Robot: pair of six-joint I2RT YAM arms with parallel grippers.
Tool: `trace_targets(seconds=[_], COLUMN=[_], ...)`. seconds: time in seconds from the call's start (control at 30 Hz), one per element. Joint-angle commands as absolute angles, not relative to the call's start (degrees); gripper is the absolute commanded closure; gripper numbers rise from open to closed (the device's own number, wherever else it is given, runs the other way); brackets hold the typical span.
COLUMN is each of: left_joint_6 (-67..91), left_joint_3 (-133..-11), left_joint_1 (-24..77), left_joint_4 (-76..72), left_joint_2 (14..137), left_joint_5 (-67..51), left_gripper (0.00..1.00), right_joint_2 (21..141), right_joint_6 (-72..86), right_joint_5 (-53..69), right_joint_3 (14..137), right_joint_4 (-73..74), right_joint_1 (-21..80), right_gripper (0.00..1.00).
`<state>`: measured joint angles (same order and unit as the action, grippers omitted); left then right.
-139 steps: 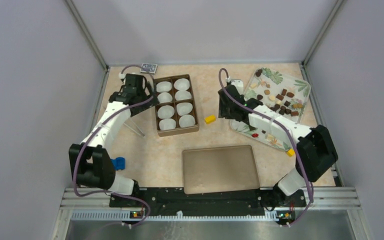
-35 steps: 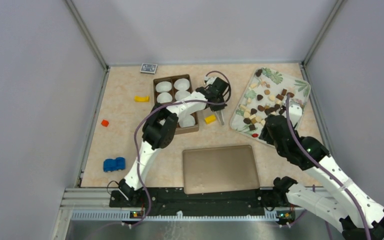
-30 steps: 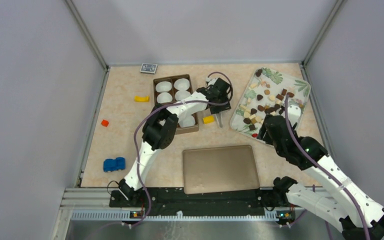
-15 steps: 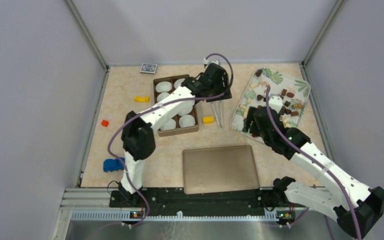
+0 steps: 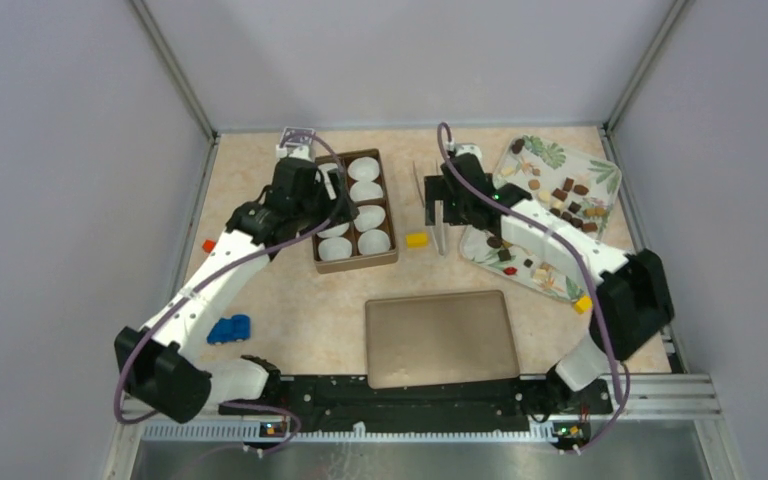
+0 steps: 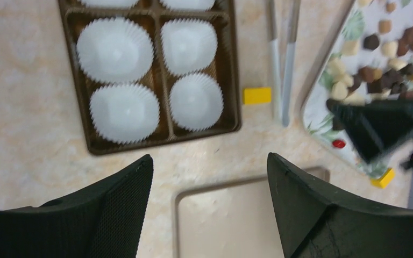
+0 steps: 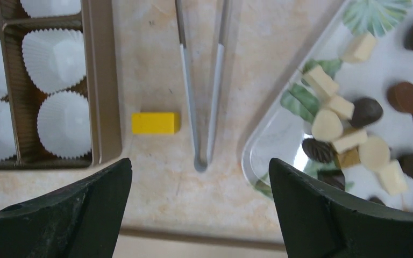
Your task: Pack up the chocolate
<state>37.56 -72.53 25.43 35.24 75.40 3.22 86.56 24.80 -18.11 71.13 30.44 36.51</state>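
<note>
- The right pincer (image 7: 200,174) is open very wide and holds nothing. It hangs right over the tongs (image 7: 187,86), which lie flat on the surface (image 7: 145,54).
- The left pincer (image 6: 209,161) is open wide too, and it is empty. The brown box (image 6: 235,75) is just in front of it.
- The chocolate (image 7: 328,126) is on the white tray (image 7: 279,137) with the leaf print, just to the right of the right pincer. I can see no piece in the box yet.
- The white paper cups (image 7: 54,59) sit in the box, to the left of the right pincer. The ones I can see are empty.
- I think the step now is picking up the tongs. The chocolate bits look very small for such fat fingers.
- To do it well, the right pincer should go straight down with one finger outside each tong leg.
- It should grab near the middle, not at the bent end, so the tips can open and shut.
- A little yellow block (image 7: 155,122) lies just left of the tongs. The left finger should not bump it.
- The tray's edge is near on the right, so that finger needs care too.
- Squeeze softly. A hard squeeze would shut the tongs all the way.
</note>
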Motion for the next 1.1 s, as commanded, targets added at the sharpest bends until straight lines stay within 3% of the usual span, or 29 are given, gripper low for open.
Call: trace_targets(seconds=[0.0,0.3,0.67,0.8,0.93,1.07], left_joint_6=[34.69,34.96,34.89,35.07,34.08,33.50], left_joint_3=[-64.83,-58.32,-58.53,-58.54,-59.11,-59.58], left_joint_1=[25.24,24.83,24.79,24.80,24.79,24.78], left_joint_4=[35.66,35.72,34.57,34.32,34.11,34.85], left_joint_2=[65.62,60.00,60.90,61.15,61.73,61.77], left_joint_5=[2.50,-1.56,-1.05,-0.53,-2.10,-1.29], left_gripper=[0.17,0.17,0.17,0.17,0.17,0.17], right_joint_2=[97.54,115.49,122.79,125.76,127.03,126.38], right_joint_6=[21.59,21.85,24.38,24.40,24.04,24.29], right_joint_5=[-11.59,-16.30,-17.74,-18.16,-18.18,-19.16], right_joint_3=[81.45,93.18,92.69,94.84,96.10,95.45], right_joint_4=[27.71,28.90,22.75,23.21,24.23,24.44], right_joint_1=[33.62,33.33,31.91,31.90,31.95,32.40], right_gripper=[0.04,0.04,0.37,0.39,0.48,0.48])
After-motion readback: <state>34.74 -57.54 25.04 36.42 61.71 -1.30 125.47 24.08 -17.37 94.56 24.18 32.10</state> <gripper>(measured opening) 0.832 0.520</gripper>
